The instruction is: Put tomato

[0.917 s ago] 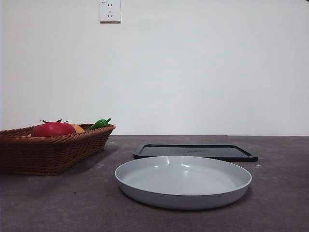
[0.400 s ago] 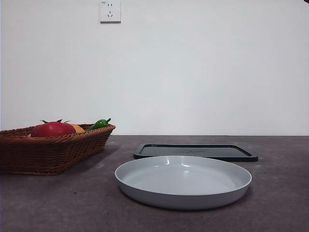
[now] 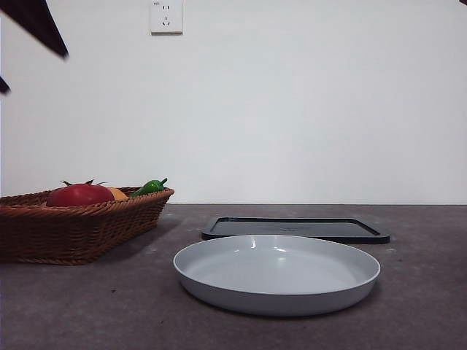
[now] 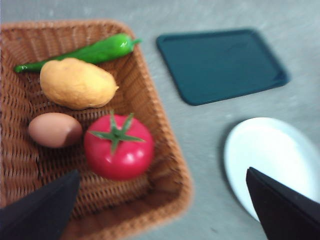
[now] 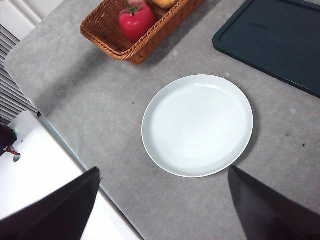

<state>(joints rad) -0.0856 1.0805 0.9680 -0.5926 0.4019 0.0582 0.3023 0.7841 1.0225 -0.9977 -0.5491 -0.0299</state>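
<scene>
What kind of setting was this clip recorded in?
Probably an indoor lab tabletop staged as a kitchen: a grey table against a bare white wall with a socket, holding a wicker basket of produce, a white plate and a dark tray.

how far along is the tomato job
Nothing is done: the tomato lies in the basket beside an egg. In hand: the left hand hangs open above the basket, holding nothing; the right hand waits open away from the plate. Left: grasp the tomato, lift it and set it down; where is not given.
</scene>
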